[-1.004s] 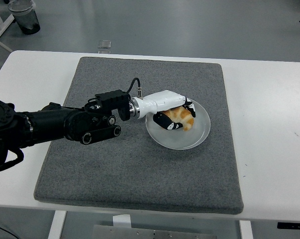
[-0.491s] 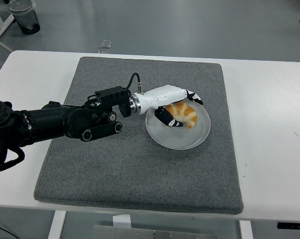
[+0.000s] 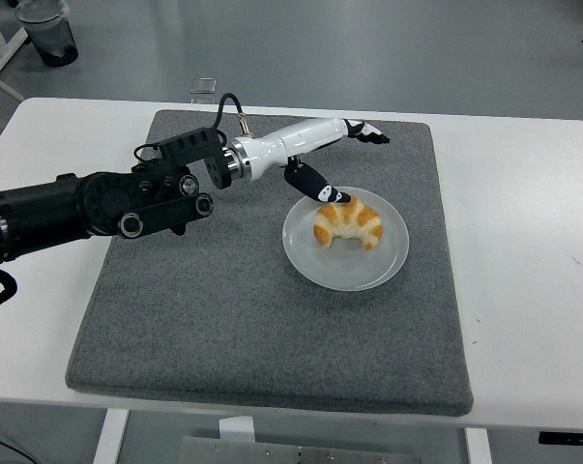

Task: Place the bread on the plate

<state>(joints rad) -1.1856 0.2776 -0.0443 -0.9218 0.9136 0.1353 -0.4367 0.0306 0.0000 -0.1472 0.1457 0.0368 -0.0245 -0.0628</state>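
A golden croissant (image 3: pixel 349 222) lies on the pale round plate (image 3: pixel 368 271), in its upper half. The plate rests on the grey mat (image 3: pixel 223 309). My left hand (image 3: pixel 339 159) is white with black fingertips and hovers above and to the left of the plate. Its fingers (image 3: pixel 368 131) are spread and hold nothing. The thumb (image 3: pixel 315 186) points right and slightly down toward the bread's top middle without gripping it. My right arm does not show.
The grey mat covers most of the white table (image 3: pixel 533 251). A small clear container (image 3: pixel 203 90) stands past the table's far edge. A dark bin (image 3: pixel 47 31) sits on the floor at the top left.
My left hand let go of the croissant, opened, and drew back up and to the left. The bread stays on the plate.
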